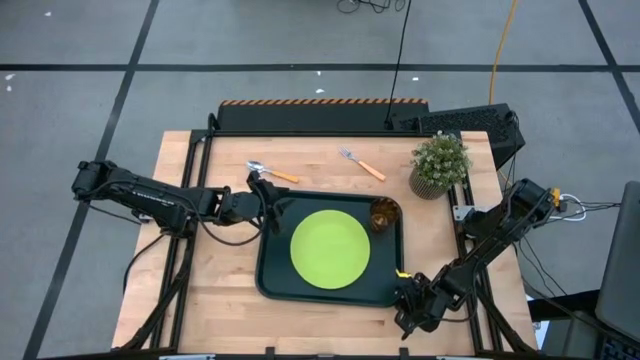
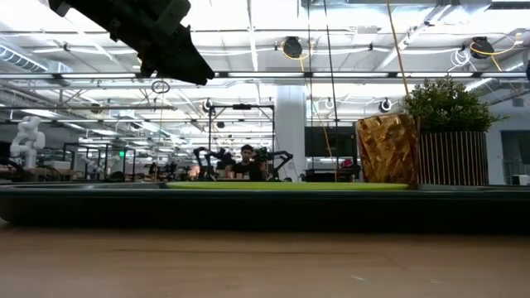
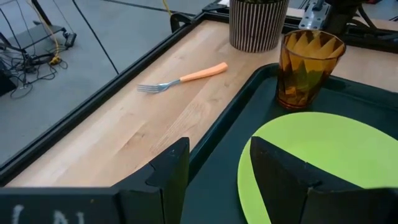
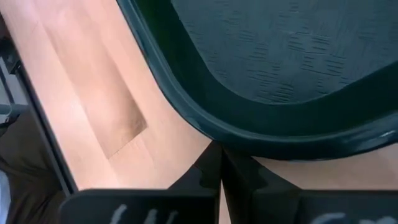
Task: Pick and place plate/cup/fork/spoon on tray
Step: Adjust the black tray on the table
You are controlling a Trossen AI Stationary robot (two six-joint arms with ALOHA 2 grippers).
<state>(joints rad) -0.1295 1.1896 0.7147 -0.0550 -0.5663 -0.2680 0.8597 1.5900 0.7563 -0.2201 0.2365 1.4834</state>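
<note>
Plate and cup on tray; fork, spoon on surface, spoon bowl partly hidden. Left jaws parted, empty, over tray edge. Right jaws clenched, empty, at tray corner.

dark tray across the table, amber cup on it, potted plant behind

Plate, cup on tray — cutlery outside
</note>
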